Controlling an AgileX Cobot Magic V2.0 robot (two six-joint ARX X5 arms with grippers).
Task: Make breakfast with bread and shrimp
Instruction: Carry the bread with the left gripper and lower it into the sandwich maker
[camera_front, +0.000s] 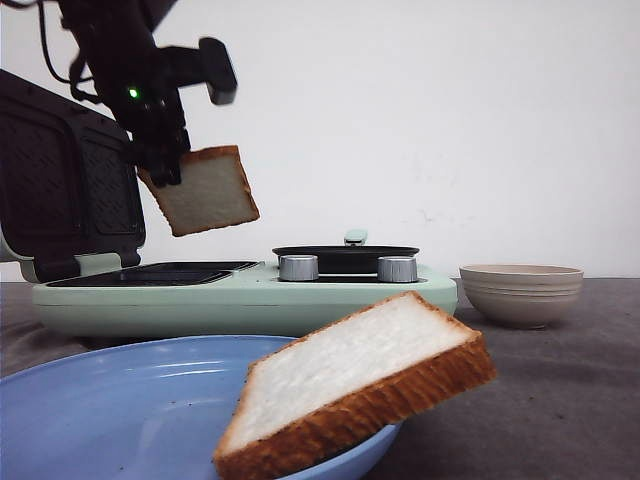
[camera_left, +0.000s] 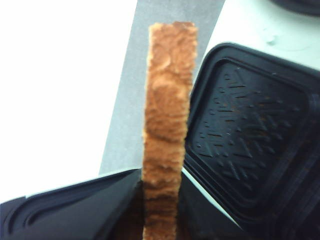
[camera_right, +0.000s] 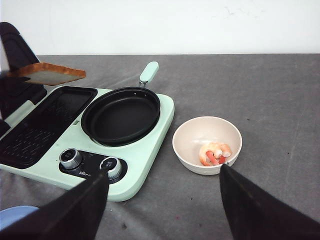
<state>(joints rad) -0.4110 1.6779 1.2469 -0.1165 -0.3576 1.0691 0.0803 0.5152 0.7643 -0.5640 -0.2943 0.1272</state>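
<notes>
Front view, left gripper (camera_front: 165, 165) clamped on bread slice (camera_front: 203, 190) at upper left above breakfast maker (camera_front: 240, 295), second slice (camera_front: 350, 385) on blue plate (camera_front: 110, 410), lower centre; left wrist view, crust edge (camera_left: 167, 125) centre frame between fingers; right wrist view, right gripper (camera_right: 162, 200) spread apart, shrimp (camera_right: 215, 152) in bowl (camera_right: 187, 142), centre right.

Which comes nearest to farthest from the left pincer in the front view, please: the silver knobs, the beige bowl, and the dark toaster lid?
1. Dark toaster lid, just left of the left pincer, which holds a bread slice.
2. Silver knobs, lower, centre.
3. Beige bowl, far right.
</notes>
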